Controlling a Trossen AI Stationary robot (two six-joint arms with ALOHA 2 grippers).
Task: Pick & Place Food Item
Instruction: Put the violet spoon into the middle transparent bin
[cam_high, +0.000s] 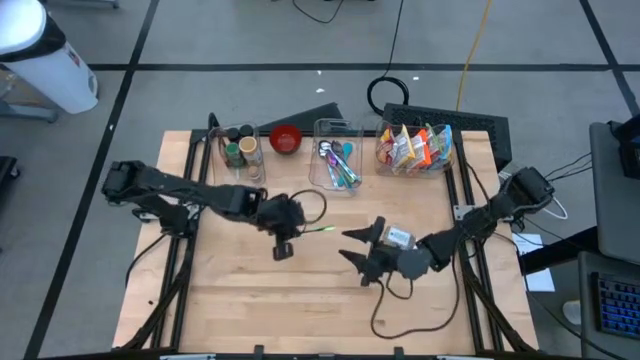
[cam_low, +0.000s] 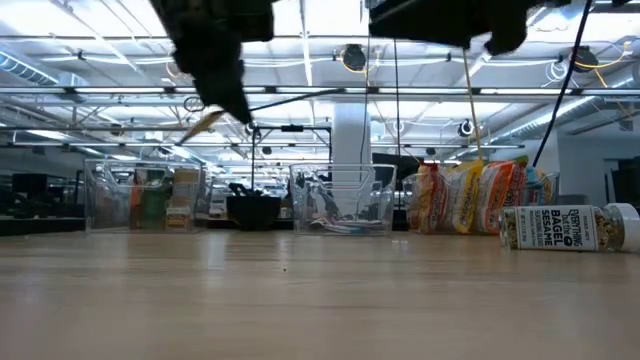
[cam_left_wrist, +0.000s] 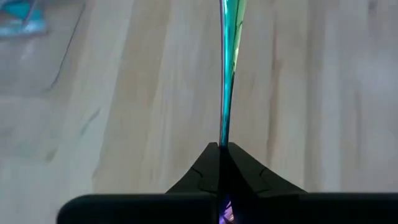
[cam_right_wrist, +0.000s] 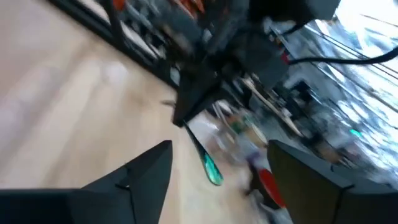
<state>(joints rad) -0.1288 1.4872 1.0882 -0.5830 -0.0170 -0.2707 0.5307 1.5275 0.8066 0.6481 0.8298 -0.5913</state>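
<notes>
My left gripper (cam_high: 296, 228) is above the middle of the table, shut on a thin iridescent green utensil (cam_high: 320, 229) that sticks out toward the table's right. The utensil also shows in the left wrist view (cam_left_wrist: 229, 68) and the right wrist view (cam_right_wrist: 210, 167). My right gripper (cam_high: 352, 248) is open and empty just right of the utensil's free end, its fingers pointing toward the left gripper. A spice jar (cam_high: 398, 238) with a white cap lies on its side on the table beside the right gripper. It also shows in the low view (cam_low: 568, 228). My left gripper pinches the utensil's thin handle (cam_left_wrist: 224, 138) between its two shut fingers, near one end. The utensil runs on crosswise to the fingers, toward the table's right. It is lifted clear of the table, and its wider green end (cam_right_wrist: 211, 169) is free.
Along the far edge stand a clear bin of jars (cam_high: 240, 148), a red bowl (cam_high: 286, 140), a clear bin of utensils (cam_high: 337, 162) and a clear bin of snack bags (cam_high: 415, 148). A black cable (cam_high: 385, 310) loops on the near right of the table.
</notes>
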